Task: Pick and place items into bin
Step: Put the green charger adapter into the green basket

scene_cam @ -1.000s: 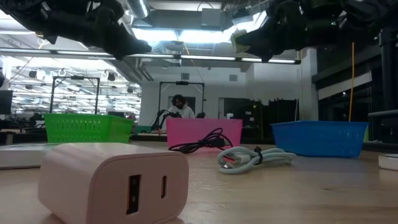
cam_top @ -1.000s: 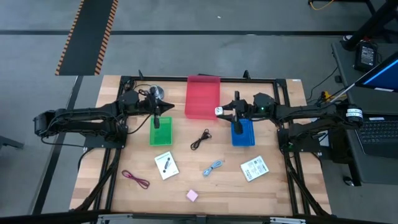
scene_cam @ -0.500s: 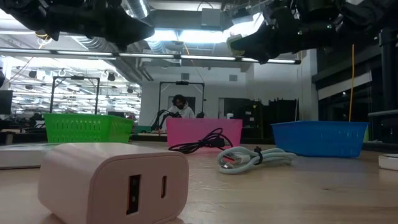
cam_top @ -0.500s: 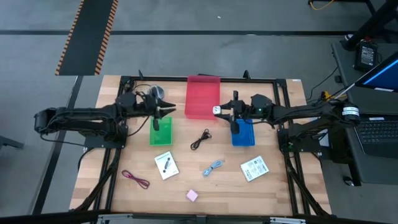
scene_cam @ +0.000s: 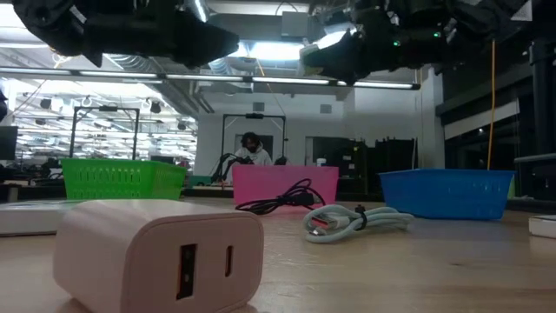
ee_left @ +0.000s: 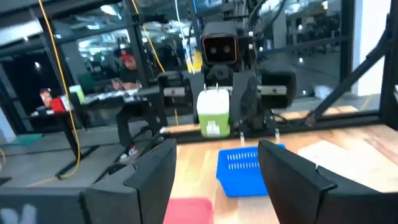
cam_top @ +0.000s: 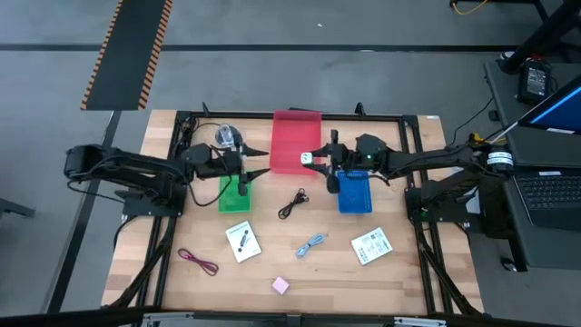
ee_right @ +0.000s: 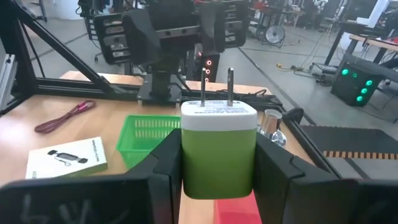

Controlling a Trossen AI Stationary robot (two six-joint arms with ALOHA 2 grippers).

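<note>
Right gripper (cam_top: 313,161) clamped on a green-and-white charger (ee_right: 218,146), two metal prongs pointing up, fingers (ee_right: 273,163) pressed to both its sides. Held above the pink bin (cam_top: 295,141), at that bin's edge nearest the blue bin (cam_top: 355,193), which sits just behind the gripper toward its own arm. Same charger (ee_left: 214,112) seen head-on in the left wrist view, gripped by the opposite arm, blue bin (ee_left: 244,168) below it.

Left gripper (cam_top: 255,174) spread wide, nothing between the fingers (ee_left: 151,177), poised just past the green bin (cam_top: 234,192) on the side toward the pink bin. Silver disc (cam_top: 225,137) beyond the left arm, near the table's far edge.

Loose on the table, well apart from both grippers on the near side: black cable (cam_top: 292,203) closest, lying between the green and blue bins; one white card (cam_top: 242,241) below the green bin; pale blue cable (cam_top: 312,244); second white card (cam_top: 370,246) below the blue bin; maroon cable (cam_top: 198,262); pink cube (cam_top: 280,285) nearest the table's front edge.

Low view: pink charger block (scene_cam: 162,254) large in front, with two ports; black cable (scene_cam: 287,198) and blue cable (scene_cam: 354,221) behind it; a seated person (scene_cam: 250,149) far back in the room.
</note>
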